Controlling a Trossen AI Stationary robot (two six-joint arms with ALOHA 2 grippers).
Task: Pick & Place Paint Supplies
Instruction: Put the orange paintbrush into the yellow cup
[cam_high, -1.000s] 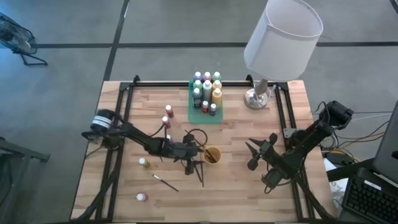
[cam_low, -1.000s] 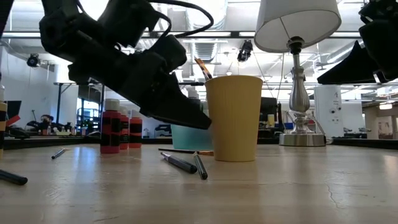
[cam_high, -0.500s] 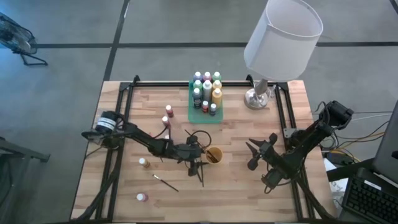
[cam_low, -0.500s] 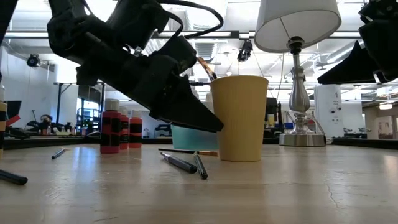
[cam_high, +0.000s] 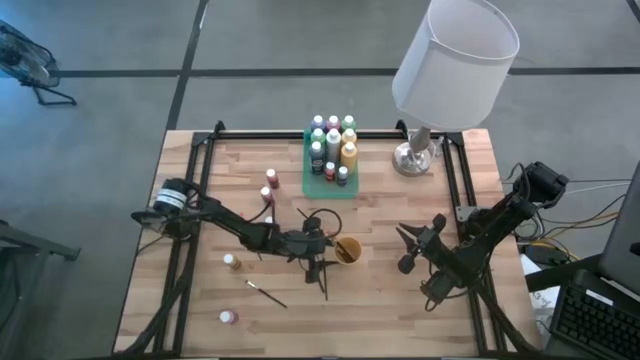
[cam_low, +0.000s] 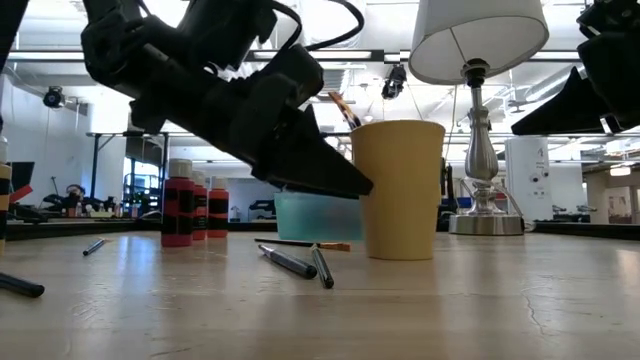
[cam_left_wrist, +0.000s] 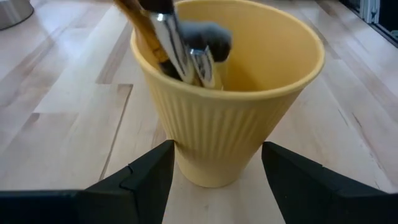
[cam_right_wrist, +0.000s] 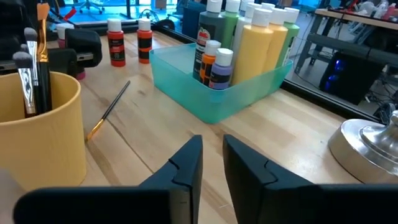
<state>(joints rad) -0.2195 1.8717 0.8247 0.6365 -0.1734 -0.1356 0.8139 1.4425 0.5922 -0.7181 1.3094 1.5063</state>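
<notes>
Right now the left gripper (cam_high: 328, 250) sits near the middle of the overhead frame, its fingers (cam_left_wrist: 146, 177) spread wide either side of the yellow cup (cam_left_wrist: 227, 93) — close to the ribbed wall, though I cannot tell whether they touch it. Brushes (cam_left_wrist: 177, 43) stand inside the cup, bristles up.

Over at the right of the overhead frame the right gripper (cam_high: 404, 250) hangs above bare wood, its fingers (cam_right_wrist: 186, 163) drawn close with only a narrow gap between them, holding nothing.

At top centre the green tray (cam_high: 308, 183) holds a cluster of paint bottles (cam_high: 333, 145). Three red bottles (cam_high: 270, 185) stand on the table left of the tray, two more small bottles (cam_high: 229, 289) lie toward the lower left — and a loose paintbrush (cam_high: 267, 294) rests between those. A lamp (cam_high: 452, 65) fills the upper right.
</notes>
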